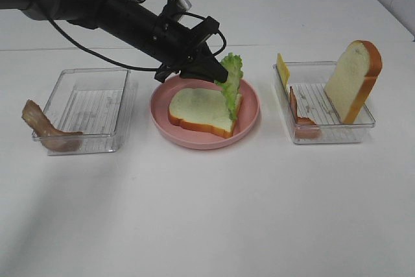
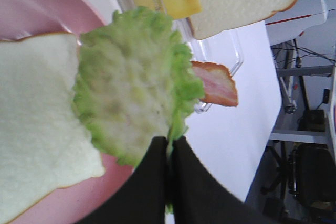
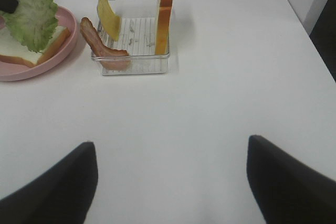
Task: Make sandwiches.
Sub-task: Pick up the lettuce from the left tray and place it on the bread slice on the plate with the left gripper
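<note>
Left fingers (image 2: 149, 182): clamped on lettuce leaf (image 2: 131, 82), upright at edge of bread slice (image 2: 37, 124), pink plate (image 2: 31, 3)
Right fingers (image 3: 52, 187): spread wide, empty

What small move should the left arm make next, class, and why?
Probably tip the lettuce down flat onto the bread slice before letting go. The left pincer is shut on the lettuce's edge. The lettuce stands nearly upright at the right side of the bread slice on the pink plate, not yet lying flat on it.
</note>
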Tool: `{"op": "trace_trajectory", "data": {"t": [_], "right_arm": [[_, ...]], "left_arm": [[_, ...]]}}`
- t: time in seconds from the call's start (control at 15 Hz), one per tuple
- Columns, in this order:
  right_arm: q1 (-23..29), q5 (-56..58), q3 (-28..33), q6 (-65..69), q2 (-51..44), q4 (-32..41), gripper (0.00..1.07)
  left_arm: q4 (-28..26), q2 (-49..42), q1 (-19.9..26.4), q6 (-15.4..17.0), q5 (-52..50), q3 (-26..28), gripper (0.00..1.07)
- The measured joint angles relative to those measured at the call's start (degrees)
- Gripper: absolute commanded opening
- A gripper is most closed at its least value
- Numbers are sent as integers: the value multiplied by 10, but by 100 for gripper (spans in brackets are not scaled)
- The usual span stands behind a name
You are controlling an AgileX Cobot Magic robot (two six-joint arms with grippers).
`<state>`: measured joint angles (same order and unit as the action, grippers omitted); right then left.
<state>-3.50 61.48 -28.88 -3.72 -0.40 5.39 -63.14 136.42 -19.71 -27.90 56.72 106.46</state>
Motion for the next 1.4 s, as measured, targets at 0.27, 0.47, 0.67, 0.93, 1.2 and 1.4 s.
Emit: {"op": "trace_trajectory", "data": {"t": [0.27, 0.47, 0.67, 0.93, 1.2, 1.4], "right_arm": [[0, 0, 0, 0, 0, 0, 75], [0, 0, 0, 0, 0, 0, 75], [0, 0, 0, 0, 0, 0, 75], [0, 0, 0, 0, 0, 0, 75], [0, 0, 0, 0, 0, 0, 75], [0, 0, 0, 0, 0, 0, 75]], "left_arm": [[88, 0, 13, 25, -2, 0, 0], [128, 0, 28, 41, -8, 1, 0], [141, 0, 28, 58, -21, 1, 0], [162, 0, 28, 99, -48, 1, 56], [167, -7, 28, 100, -33, 1, 88], [198, -39, 36, 101, -21, 2, 88]]}}
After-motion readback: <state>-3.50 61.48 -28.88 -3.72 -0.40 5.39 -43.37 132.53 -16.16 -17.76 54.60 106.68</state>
